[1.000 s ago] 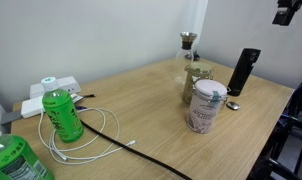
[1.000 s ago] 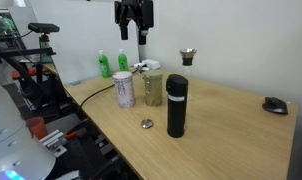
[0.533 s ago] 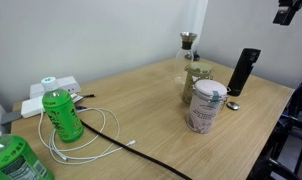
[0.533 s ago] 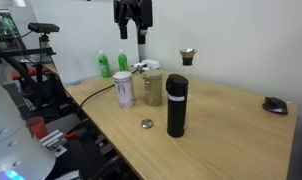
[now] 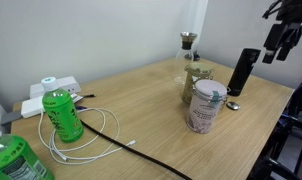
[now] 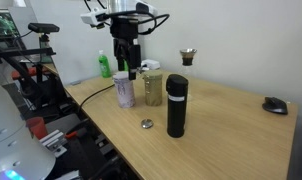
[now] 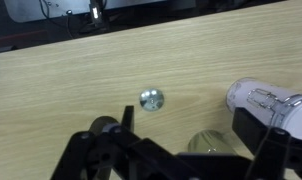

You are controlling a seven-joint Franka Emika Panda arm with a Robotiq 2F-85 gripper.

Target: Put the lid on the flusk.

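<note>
The lid (image 6: 146, 124) is a small round silvery cap lying on the wooden table in front of the black column; it also shows in the wrist view (image 7: 151, 99) and in an exterior view (image 5: 234, 104). The flusk (image 6: 188, 57) is slim with a dark flared neck and stands at the back of the table, also seen in an exterior view (image 5: 188, 46). It is out of the wrist view. My gripper (image 6: 124, 55) hangs open and empty in the air above the table near the lid, also seen in an exterior view (image 5: 281, 42) and in the wrist view (image 7: 186, 138).
A white-and-pink tin can (image 6: 125, 90), a squat glass jar (image 6: 151, 88) and a tall black column (image 6: 177, 105) stand close together mid-table. Green bottles (image 5: 62, 113), white cables (image 5: 71, 140) and a black cable lie at one end. A mouse (image 6: 276, 104) lies at the other.
My gripper has come down from high above the table and now hangs lower, over the table near the lid. The objects have not moved.
</note>
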